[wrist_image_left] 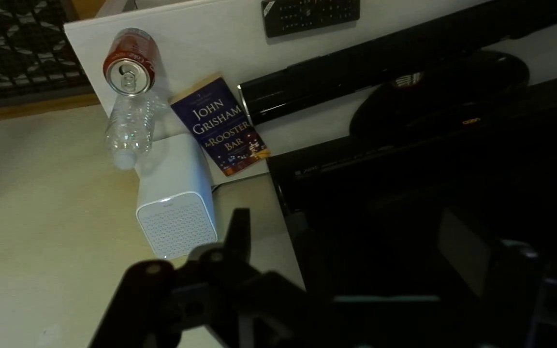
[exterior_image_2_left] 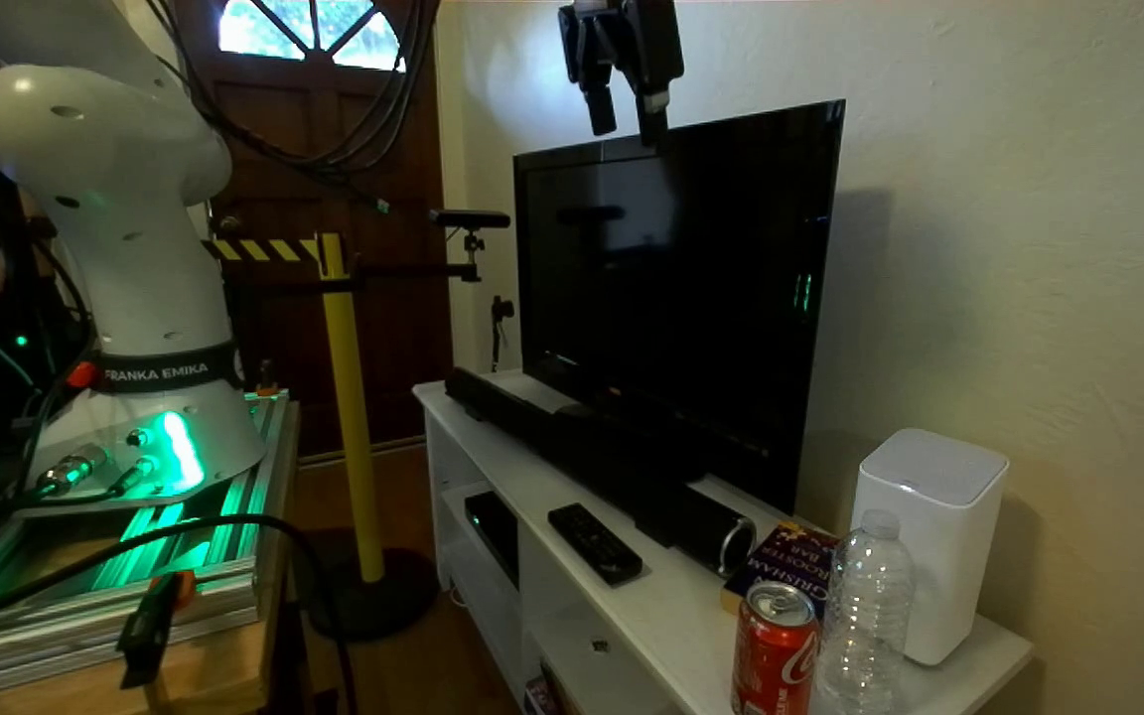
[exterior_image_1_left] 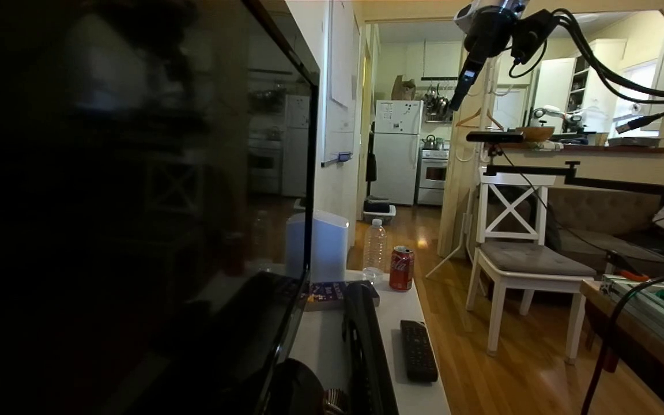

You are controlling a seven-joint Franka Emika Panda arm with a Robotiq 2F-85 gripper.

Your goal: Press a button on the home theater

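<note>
The home theater, a long low black bar, lies on the white TV stand in front of the television. It shows in both exterior views point(exterior_image_1_left: 369, 351) point(exterior_image_2_left: 562, 452) and across the upper right of the wrist view point(wrist_image_left: 370, 65), with its silver-rimmed end beside a book. No single button on it can be made out. My gripper point(exterior_image_2_left: 628, 131) is open and empty, high above the bar, near the television's top edge. It also shows side-on in an exterior view point(exterior_image_1_left: 457, 104). In the wrist view my gripper point(wrist_image_left: 377, 229) has its left finger against the wall; the other is dark against the screen.
The television point(exterior_image_2_left: 671, 298) stands behind the bar. A black remote point(exterior_image_2_left: 595, 543) lies in front of it on the white stand point(exterior_image_2_left: 671, 616). A book point(wrist_image_left: 223, 125), red can point(wrist_image_left: 131, 63), clear bottle point(wrist_image_left: 131, 125) and white box point(wrist_image_left: 174, 183) stand at the bar's silver-rimmed end.
</note>
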